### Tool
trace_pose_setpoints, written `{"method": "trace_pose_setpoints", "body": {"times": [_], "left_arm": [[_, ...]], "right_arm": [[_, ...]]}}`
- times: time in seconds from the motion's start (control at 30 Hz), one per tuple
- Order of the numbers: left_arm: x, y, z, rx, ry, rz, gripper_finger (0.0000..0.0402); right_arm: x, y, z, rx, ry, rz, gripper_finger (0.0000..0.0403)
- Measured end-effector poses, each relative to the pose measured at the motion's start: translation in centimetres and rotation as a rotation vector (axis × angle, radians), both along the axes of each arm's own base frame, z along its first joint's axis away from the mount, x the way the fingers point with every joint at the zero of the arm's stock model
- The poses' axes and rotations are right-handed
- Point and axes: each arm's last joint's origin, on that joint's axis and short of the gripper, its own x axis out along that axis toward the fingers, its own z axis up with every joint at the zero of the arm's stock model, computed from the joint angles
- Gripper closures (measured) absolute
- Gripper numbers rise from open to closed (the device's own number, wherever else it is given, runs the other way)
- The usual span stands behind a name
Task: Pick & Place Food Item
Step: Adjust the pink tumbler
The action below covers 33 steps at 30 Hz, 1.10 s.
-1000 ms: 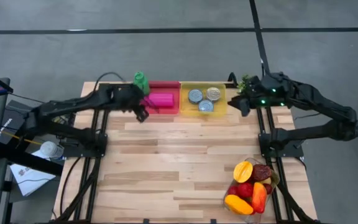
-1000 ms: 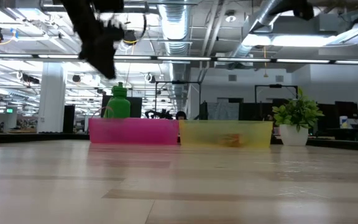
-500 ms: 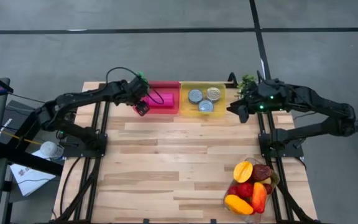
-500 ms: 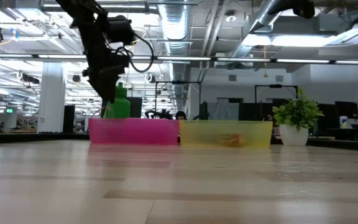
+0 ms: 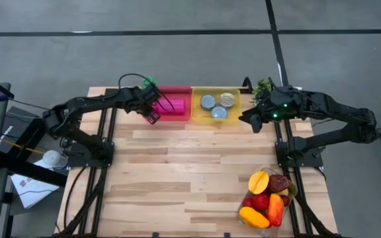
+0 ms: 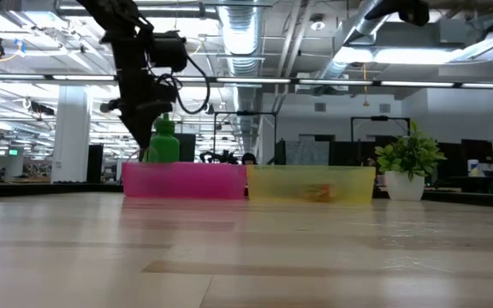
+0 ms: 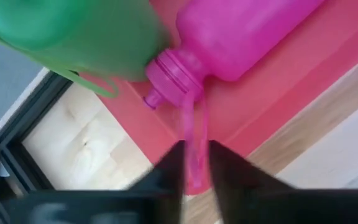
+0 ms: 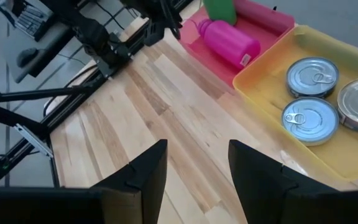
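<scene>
A pink bottle (image 7: 241, 37) lies on its side in the pink tray (image 5: 174, 89) at the table's far edge. A green bottle (image 7: 73, 25) stands at the tray's far left corner. My left gripper (image 5: 152, 118) reaches down over the tray's near left corner, closing on the pink bottle's strap. My right gripper (image 8: 197, 174) hangs open and high over the table's far right part, holding nothing. Three cans (image 5: 217, 104) lie in the yellow tray (image 5: 215, 120). Fruit (image 5: 267, 195) sits piled in a bowl at the near right. My left gripper has the thin pink strap (image 7: 196, 134) that comes off the bottle's neck between its two fingers. The fingers slant down from the table's near left side, and the strap runs along them. The bottle lies on the tray floor, neck toward the gripper.
A small potted plant (image 5: 263, 86) stands at the far right edge beside the yellow tray. The wide wooden tabletop (image 5: 190, 172) between the trays and the fruit bowl is bare. Both arm stands rise at the table's left and right sides.
My left gripper has gone down and toward the table's far edge, to the pink tray's near left corner beside the green bottle, tipping steeper. My right gripper has drifted a little toward the table's near edge. The bottles, cans and fruit have stayed put.
</scene>
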Motion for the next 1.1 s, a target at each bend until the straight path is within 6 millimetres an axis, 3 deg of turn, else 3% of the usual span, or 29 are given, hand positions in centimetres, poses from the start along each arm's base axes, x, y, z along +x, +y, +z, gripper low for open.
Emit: {"method": "trace_pose_setpoints", "body": {"times": [0.07, 0.17, 0.4, 0.63, 0.77, 0.9, 1.1], "left_arm": [[-0.1, -0.1, 0.4, 0.011, -0.020, 0.002, 0.0382], [-0.4, -0.3, 1.4, 0.045, -0.058, 0.001, 0.0396], [-1.5, -1.0, 3.9, 0.111, -0.165, 0.001, 0.0401], [-1.6, -1.1, 4.1, 0.094, -0.188, -0.009, 0.0392], [-1.6, -0.9, 4.1, 0.059, -0.226, -0.030, 0.0343], [-2.5, 0.3, 4.1, 0.043, -0.236, 0.022, 0.0262], [-2.7, 2.0, 2.3, -0.061, -0.195, 0.049, 0.0164]], "right_arm": [[0.2, 0.0, 0.0, -0.001, -0.003, -0.001, 0.0237], [0.7, -0.1, -0.2, -0.007, 0.004, -0.010, 0.0237], [3.5, -0.5, -1.8, -0.048, 0.108, 0.021, 0.0237], [6.8, -0.7, -4.4, -0.045, 0.246, 0.080, 0.0232], [7.5, -0.6, -5.2, 0.002, 0.274, 0.127, 0.0223], [7.6, -0.5, -5.2, 0.030, 0.271, 0.155, 0.0214], [7.4, -0.5, -4.9, 0.063, 0.245, 0.126, 0.0209]]}}
